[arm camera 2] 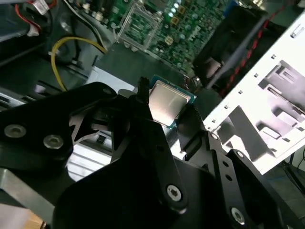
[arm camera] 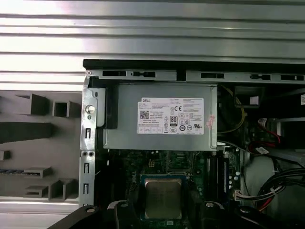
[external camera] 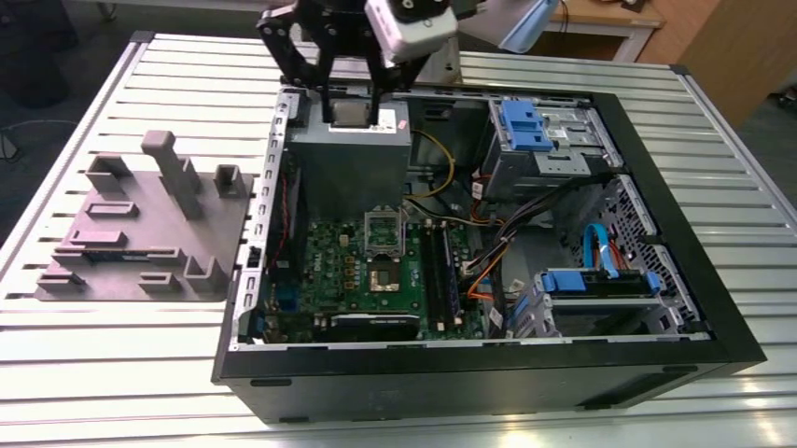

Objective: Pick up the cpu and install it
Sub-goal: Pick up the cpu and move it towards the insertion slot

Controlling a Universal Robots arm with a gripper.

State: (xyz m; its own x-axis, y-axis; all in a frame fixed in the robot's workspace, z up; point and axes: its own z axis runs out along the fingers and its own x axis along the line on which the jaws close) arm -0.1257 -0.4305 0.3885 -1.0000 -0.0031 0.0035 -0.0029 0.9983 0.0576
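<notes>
The cpu [external camera: 353, 115] is a small silver-topped square chip held between the black fingers of my gripper [external camera: 351, 110], which is shut on it. In the exterior view it hangs above the grey power supply [external camera: 349, 163] at the far end of the open computer case. Both wrist views show the cpu [arm camera 2: 167, 101] [arm camera: 163, 197] flat between the fingers. The green motherboard [external camera: 373, 280] lies nearer in the case, with its open socket [external camera: 383, 273] and raised metal frame [external camera: 383, 229]. The second wrist view shows that frame [arm camera 2: 138, 24] some way off from the chip.
A grey plastic fixture block [external camera: 144, 233] stands on the slatted metal table [external camera: 112, 373] at the exterior view's left of the case. Inside the case are drive bays with blue clips [external camera: 536, 131], cables [external camera: 498, 257] and black memory slots [external camera: 439, 266].
</notes>
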